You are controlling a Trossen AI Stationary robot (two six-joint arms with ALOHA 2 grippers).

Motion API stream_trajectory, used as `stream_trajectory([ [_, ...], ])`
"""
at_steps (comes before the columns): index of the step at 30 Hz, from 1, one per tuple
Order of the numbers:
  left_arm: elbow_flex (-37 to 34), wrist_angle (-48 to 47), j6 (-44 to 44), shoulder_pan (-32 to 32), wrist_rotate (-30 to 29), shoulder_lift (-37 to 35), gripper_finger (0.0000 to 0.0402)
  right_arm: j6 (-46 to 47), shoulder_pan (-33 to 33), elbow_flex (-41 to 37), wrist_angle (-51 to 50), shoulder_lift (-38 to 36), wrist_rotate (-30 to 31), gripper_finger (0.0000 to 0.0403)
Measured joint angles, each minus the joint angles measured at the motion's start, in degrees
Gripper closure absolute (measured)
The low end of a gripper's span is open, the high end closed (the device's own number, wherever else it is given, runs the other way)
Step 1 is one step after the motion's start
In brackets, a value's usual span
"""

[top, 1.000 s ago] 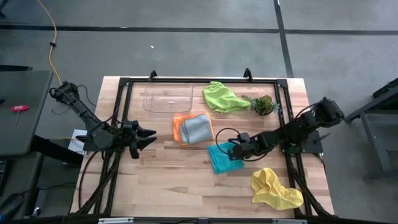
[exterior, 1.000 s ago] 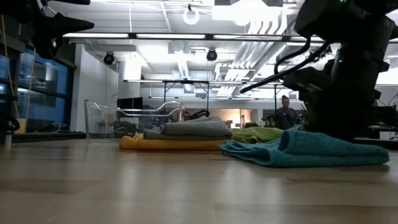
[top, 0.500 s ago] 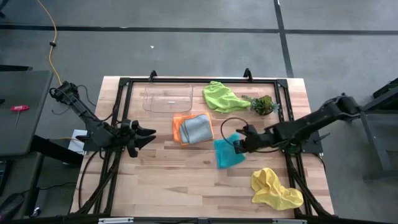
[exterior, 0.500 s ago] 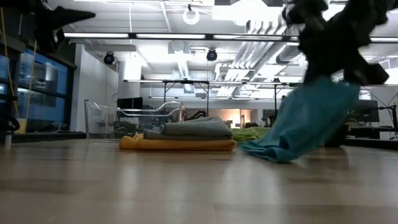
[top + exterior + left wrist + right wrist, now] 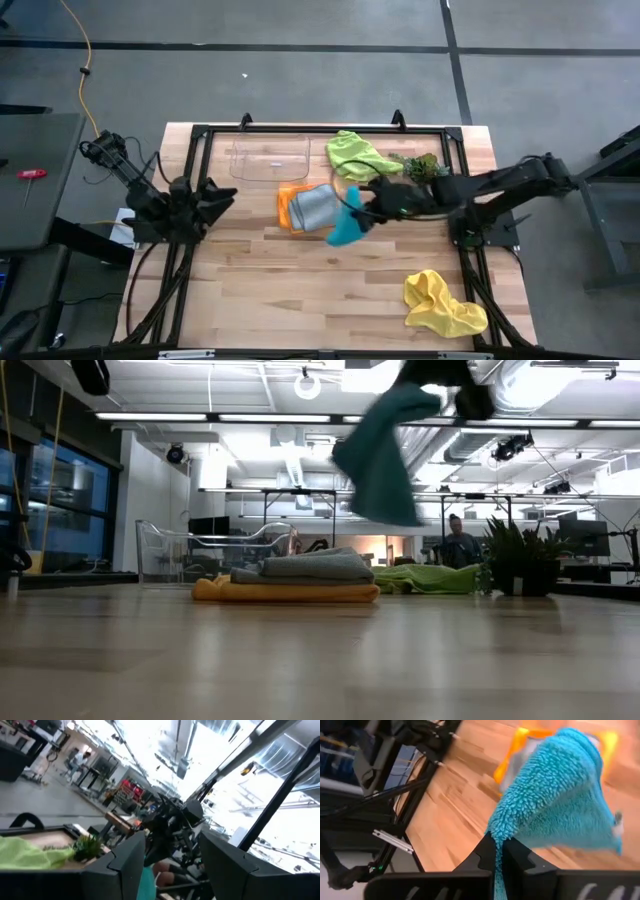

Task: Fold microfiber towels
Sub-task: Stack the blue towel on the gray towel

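Teal terry cloth (image 5: pixel 555 795) is pinched between the fingers (image 5: pixel 485 857) of the right gripper (image 5: pixel 372 200), which are closed on one corner of it. In the right wrist view the towel rises from that narrow pinch and fans out wide beyond the fingertips, its loops hanging loose in front of them. From above, the teal towel hangs clear of the worktop (image 5: pixel 260 290), below and just beside the gripper, close to the edge of the folded pile. In the low view it dangles high in the air, well above the pile.

That pile is the grey towel (image 5: pixel 316 206) lying folded on top of the orange towel (image 5: pixel 286 205), near the middle of the worktop. The lime green towel (image 5: pixel 352 154) lies crumpled toward the far edge, beside a small leafy plant (image 5: pixel 424 166). The yellow towel (image 5: pixel 440 304) sits bunched near the right front corner, well apart from the rest. A clear plastic tray (image 5: pixel 268 158) stands at the far side, left of the green towel.

The left gripper (image 5: pixel 215 196) waits at the left side of the worktop, raised, its fingers (image 5: pixel 125 865) spread apart and holding nothing.
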Motion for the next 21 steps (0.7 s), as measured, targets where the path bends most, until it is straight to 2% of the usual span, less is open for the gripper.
stream_trajectory([
  [5,0.0,0.0,0.5,0.0,1.4,0.0,0.022,-8.3,-4.9,7.2,6.8,10.5,-7.7,0.0403],
  [11,0.0,0.0,0.4,0.0,3.1,0.0,0.022,-13.1,-9.4,15.1,19.4,24.6,-16.2,0.0403],
  [16,0.0,-0.1,0.4,-0.2,3.2,0.0,0.022,-15.6,-11.0,18.2,19.8,31.0,-17.7,0.0403],
  [21,0.0,-0.1,0.4,-0.2,3.2,0.0,0.022,-16.1,-12.7,13.0,16.7,30.5,-15.1,0.0403],
])
